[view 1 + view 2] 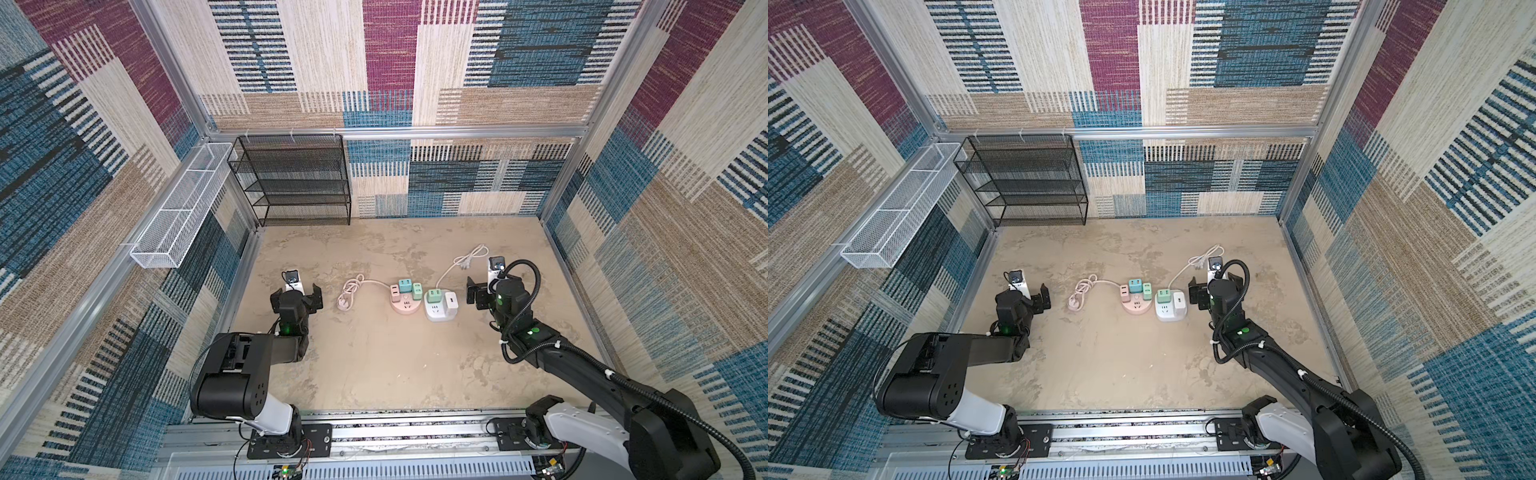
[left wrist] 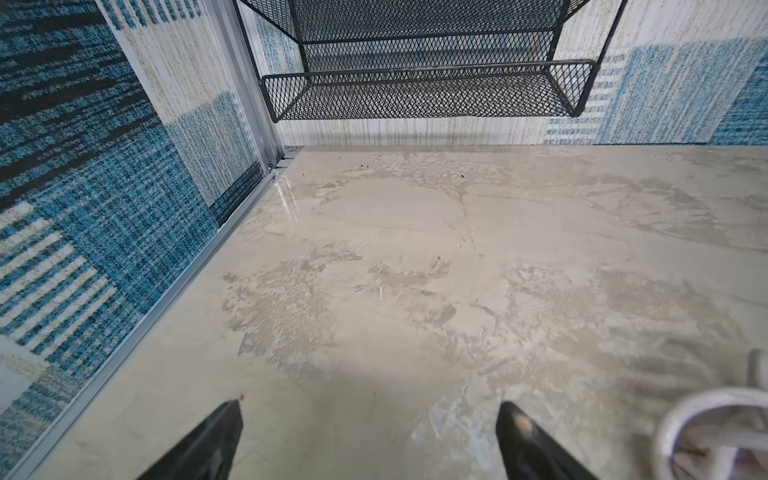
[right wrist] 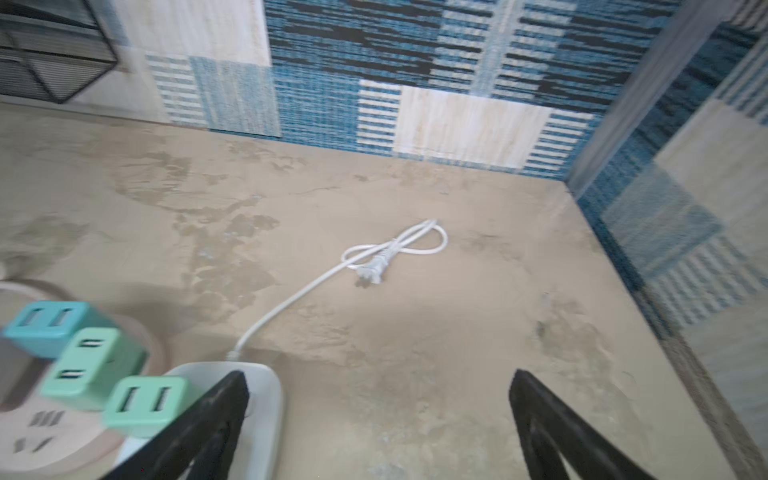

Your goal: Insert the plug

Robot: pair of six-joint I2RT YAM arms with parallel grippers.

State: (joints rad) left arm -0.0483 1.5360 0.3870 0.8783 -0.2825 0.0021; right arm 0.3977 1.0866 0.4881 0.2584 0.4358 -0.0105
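Two power strips sit side by side mid-table: a round pink one and a white one, both carrying small coloured adapters. The pink strip's cord ends in a pink plug lying loose to its left. The white strip's cord runs back to a white plug lying free on the table, also seen in a top view. My left gripper hangs open left of the pink plug, with bare table between its fingers. My right gripper is open just right of the white strip, holding nothing.
A black mesh shelf rack hangs on the back wall at the left. A white wire basket hangs on the left wall. Patterned walls with metal rails enclose the table on three sides. A blurred loop of pink cord lies beside the left gripper.
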